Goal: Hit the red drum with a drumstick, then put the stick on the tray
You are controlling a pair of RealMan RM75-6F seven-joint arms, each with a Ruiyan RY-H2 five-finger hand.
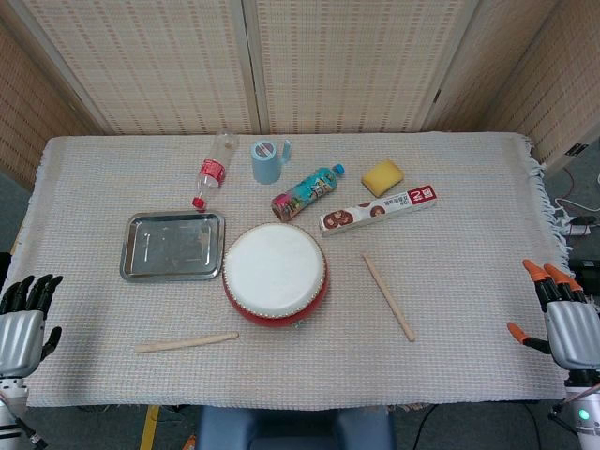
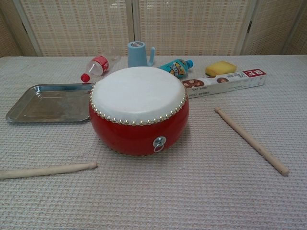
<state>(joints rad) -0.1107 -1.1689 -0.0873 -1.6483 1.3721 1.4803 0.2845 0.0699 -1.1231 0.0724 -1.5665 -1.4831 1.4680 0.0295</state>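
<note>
Nothing of the task appears done yet, judging by how things lie. The red drum [image 1: 276, 275] stands at the centre of the head view on the cloth-covered tabletop [image 1: 469, 309], its white skin facing up and nothing touching it. Two drumsticks lie flat on the cloth: one drumstick [image 1: 186, 343] sits lower left of the drum, running almost level across the frame, and the other drumstick [image 1: 389, 296] lies to the drum's right, slanting from upper left to lower right. Neither is held. The steel tray [image 1: 172, 246] rests just left of the drum and carries nothing. The left hand [image 1: 24, 314] hangs at the far left edge of the head view, released, fingers apart and holding nothing; the right hand [image 1: 561, 314] sits at the far right edge, likewise released with its orange-tipped fingers spread. Both are well apart from the sticks, and neither shows in the chest view. Still to do, as I judge it: grasp a stick, strike the drum skin, then lay the stick in the tray. The left stick seems the nearer one to the tray.
</note>
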